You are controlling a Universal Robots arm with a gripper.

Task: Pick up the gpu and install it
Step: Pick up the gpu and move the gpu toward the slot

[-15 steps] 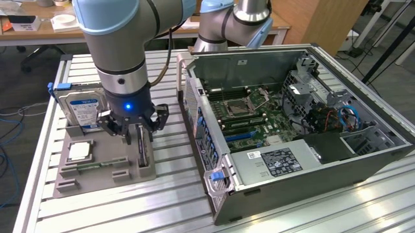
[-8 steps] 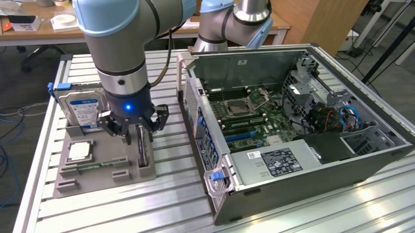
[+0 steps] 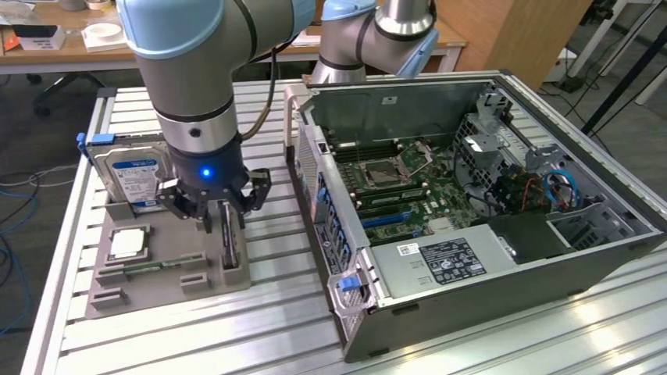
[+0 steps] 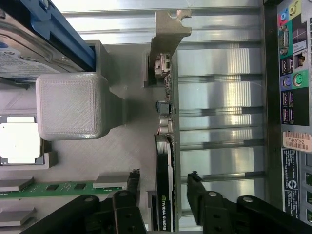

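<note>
The gpu point(image 3: 230, 251) stands on edge in a slot of the grey holder tray point(image 3: 167, 293), to the exterior view's left of the open computer case point(image 3: 469, 195). In the wrist view I see its black fan edge point(image 4: 165, 195), thin green board and silver end bracket point(image 4: 168, 29). My gripper point(image 3: 223, 220) hangs straight over it, open. The two black fingers point(image 4: 132, 183) straddle the card, one on each side, with a small gap to the card on both sides. The gripper point(image 4: 164, 176) holds nothing.
On the same tray sit a blue-labelled hard drive point(image 3: 130, 172), a square processor point(image 3: 125, 244) and a narrow memory stick point(image 3: 156, 267). The case lies open with its motherboard point(image 3: 407, 187) exposed. A second arm point(image 3: 376, 39) stands behind the case. Slatted aluminium table all around.
</note>
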